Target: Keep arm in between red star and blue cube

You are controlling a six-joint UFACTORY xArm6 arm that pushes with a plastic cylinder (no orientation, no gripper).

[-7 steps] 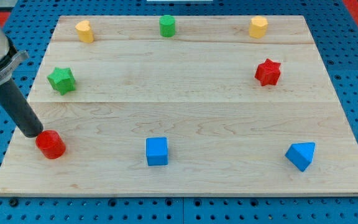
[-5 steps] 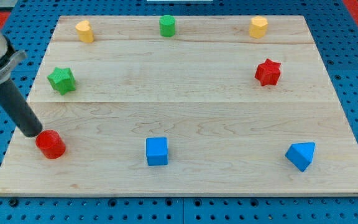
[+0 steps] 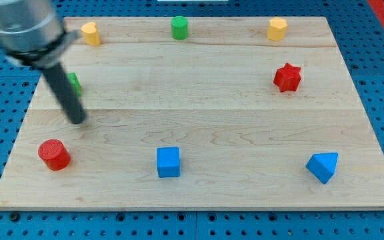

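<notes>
The red star (image 3: 287, 77) sits at the view's right, in the upper half of the wooden board (image 3: 199, 107). The blue cube (image 3: 168, 162) sits near the view's bottom, left of centre. My tip (image 3: 77, 121) is at the view's left, blurred by motion, well to the left of both and above the blue cube's level. It touches no block. The rod hides most of the green star (image 3: 75, 83) behind it.
A red cylinder (image 3: 54, 155) lies below my tip at the bottom left. A blue triangular block (image 3: 323, 166) is at the bottom right. Along the top edge stand a yellow block (image 3: 91, 33), a green cylinder (image 3: 179, 27) and a yellow hexagonal block (image 3: 277, 29).
My tip has left the red cylinder's upper-left side and moved up and to the right, now in front of the green star. No block has moved.
</notes>
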